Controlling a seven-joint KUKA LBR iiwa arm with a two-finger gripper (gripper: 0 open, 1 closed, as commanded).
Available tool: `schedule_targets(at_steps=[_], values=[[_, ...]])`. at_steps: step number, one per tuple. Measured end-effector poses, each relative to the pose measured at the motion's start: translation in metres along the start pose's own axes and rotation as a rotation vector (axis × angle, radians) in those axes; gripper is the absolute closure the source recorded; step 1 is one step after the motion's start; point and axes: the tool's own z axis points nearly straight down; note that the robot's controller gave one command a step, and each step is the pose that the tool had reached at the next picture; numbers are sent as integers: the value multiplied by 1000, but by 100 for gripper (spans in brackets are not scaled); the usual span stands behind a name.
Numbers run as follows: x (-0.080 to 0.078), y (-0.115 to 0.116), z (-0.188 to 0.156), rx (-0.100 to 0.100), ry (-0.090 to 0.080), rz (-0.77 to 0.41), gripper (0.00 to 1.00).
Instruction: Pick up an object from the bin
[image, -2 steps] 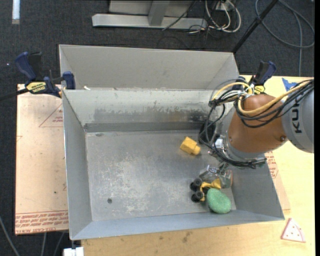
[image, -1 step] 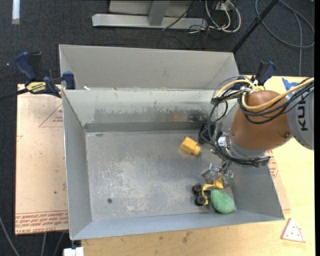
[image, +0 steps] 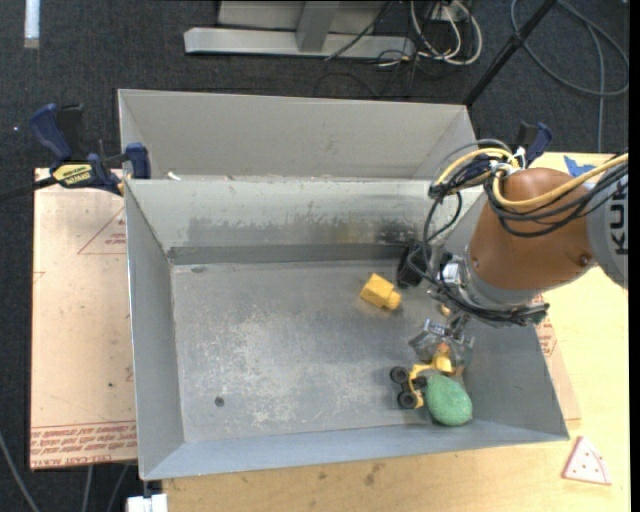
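Note:
My gripper (image: 441, 347) hangs low over the bin's front right corner, its metal fingers pointing down. Right under its tips lies a small yellow toy vehicle with black wheels (image: 413, 380). A green rounded lump (image: 448, 401) rests against that toy on its front right side. Whether the fingers touch the toy I cannot make out. A yellow block (image: 379, 292) lies apart, further back and to the left of the gripper, on the bin floor.
The arm with its orange dome and yellow and black cables reaches in over the bin's right wall. The right wall and the front wall stand close to the gripper. The bin floor stretches bare to the left.

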Motion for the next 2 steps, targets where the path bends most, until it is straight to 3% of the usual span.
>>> schedule_targets(at_steps=[2], values=[[-1, -2, -37, 8, -2, 0, 100]])
